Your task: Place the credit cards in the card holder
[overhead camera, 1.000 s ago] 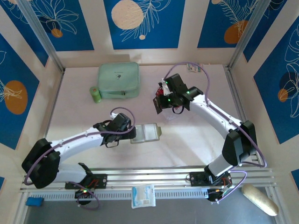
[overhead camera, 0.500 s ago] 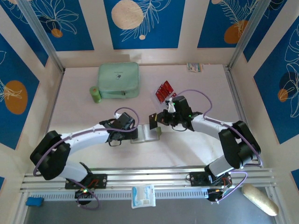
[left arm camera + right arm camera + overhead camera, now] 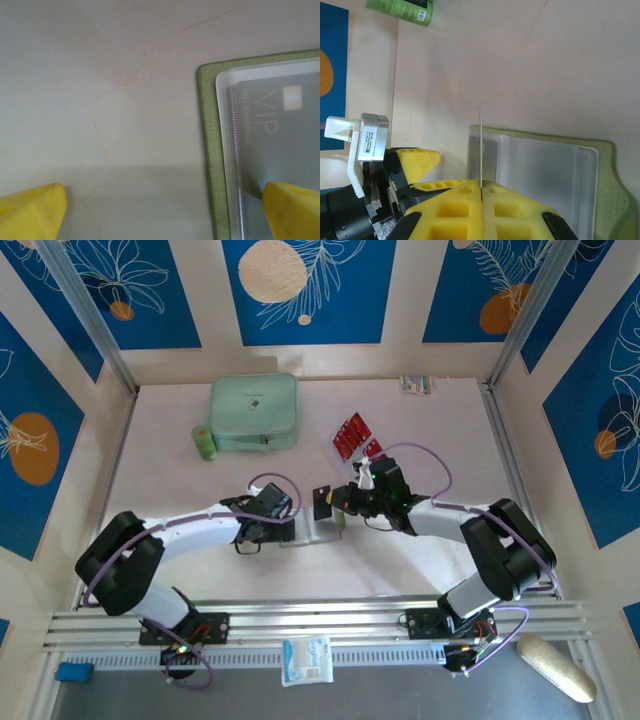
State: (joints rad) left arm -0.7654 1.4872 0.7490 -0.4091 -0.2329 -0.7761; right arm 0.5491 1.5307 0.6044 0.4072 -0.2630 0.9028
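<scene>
Misalignment of the card with the pocket mouth is judged the chief risk. One dark credit card (image 3: pixel 322 502) is pinched edge-on between the fully closed fingers of the right gripper (image 3: pixel 481 187). It is held upright just above the right part of the card holder (image 3: pixel 545 165), which lies opened flat on the table (image 3: pixel 330 575) between the two arms. The left gripper (image 3: pixel 162 215) is spread wide with nothing grasped. One fingertip (image 3: pixel 292 210) is set over the holder's clear pocket (image 3: pixel 231 150), where a VIP card (image 3: pixel 272 125) is lodged, and the other over bare table.

If the card is brought down at an angle, its corner may be caught on the plastic sleeve, and the card may be bent or levered out of the thin grip. The holder may also be shoved sideways, since at most one fingertip pins it, and actual contact cannot be told. The red cards (image 3: pixel 350 433) lie well apart, further back on the table.
</scene>
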